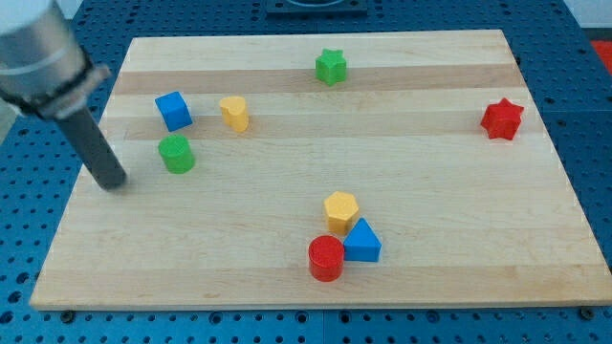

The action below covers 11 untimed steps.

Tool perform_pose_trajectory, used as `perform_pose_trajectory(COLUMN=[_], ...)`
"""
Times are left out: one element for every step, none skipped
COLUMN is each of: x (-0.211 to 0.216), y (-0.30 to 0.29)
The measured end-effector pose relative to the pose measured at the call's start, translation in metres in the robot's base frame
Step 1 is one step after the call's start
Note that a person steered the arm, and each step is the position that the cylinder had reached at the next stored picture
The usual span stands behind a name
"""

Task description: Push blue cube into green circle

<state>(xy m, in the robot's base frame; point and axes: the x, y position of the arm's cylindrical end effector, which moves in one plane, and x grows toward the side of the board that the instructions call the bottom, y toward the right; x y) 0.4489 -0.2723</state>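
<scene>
The blue cube (173, 110) sits at the view's upper left of the wooden board (430, 172). The green circle (176, 153), a short green cylinder, stands just below it, with a small gap between them. My tip (114, 182) rests on the board to the left of the green circle and a little lower, apart from it. The dark rod slants up to the view's top left.
A yellow block (233, 113) lies right of the blue cube. A green star (331, 66) is at the top middle, a red star (502, 118) at the right. A yellow hexagon (340, 210), a blue triangle (362, 242) and a red cylinder (325, 258) cluster at the bottom middle.
</scene>
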Motion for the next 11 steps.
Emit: perform_pose_trajectory(x=[-0.033, -0.027, -0.010, 0.017, 0.054, 0.070, 0.076, 0.078, 0.080, 0.072, 0.027], y=[0.000, 0.066, 0.120, 0.156, 0.184, 0.199, 0.225, 0.241, 0.237, 0.141, 0.043])
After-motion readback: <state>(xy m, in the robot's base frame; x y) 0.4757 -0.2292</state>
